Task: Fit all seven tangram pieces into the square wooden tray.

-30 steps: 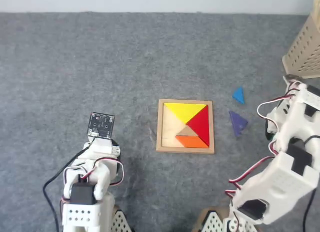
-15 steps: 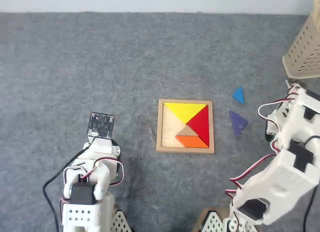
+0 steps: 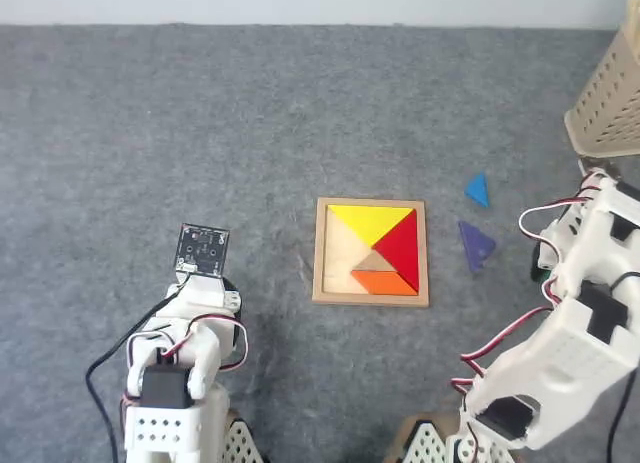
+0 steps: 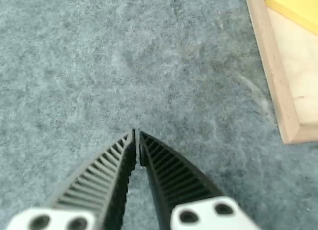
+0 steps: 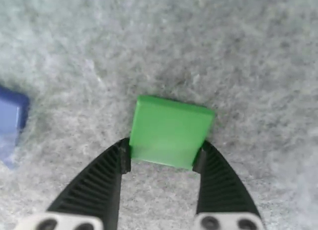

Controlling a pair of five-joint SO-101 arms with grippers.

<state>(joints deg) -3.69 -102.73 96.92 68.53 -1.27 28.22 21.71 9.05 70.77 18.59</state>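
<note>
The square wooden tray (image 3: pixel 320 251) lies mid-table holding a yellow triangle (image 3: pixel 366 223), a red triangle (image 3: pixel 399 247) and an orange piece (image 3: pixel 386 281). To its right on the carpet lie a small blue triangle (image 3: pixel 478 190) and a purple piece (image 3: pixel 475 244). My right gripper (image 5: pixel 161 155) is down on the carpet at the far right, its fingertips (image 5: pixel 121 158) pressed against both sides of a green square (image 5: pixel 169 130). A blue-violet piece (image 5: pixel 11 121) lies close by. My left gripper (image 4: pixel 137 136) is shut and empty over bare carpet, just short of the tray's corner (image 4: pixel 288 125).
A perforated beige basket (image 3: pixel 610 93) stands at the back right, close to the right arm (image 3: pixel 585 313). The left arm (image 3: pixel 185 353) sits at the front left. Open grey carpet stretches behind and left of the tray.
The right arm has shifted slightly to the right and toward the front. The left arm and the pieces have not moved.
</note>
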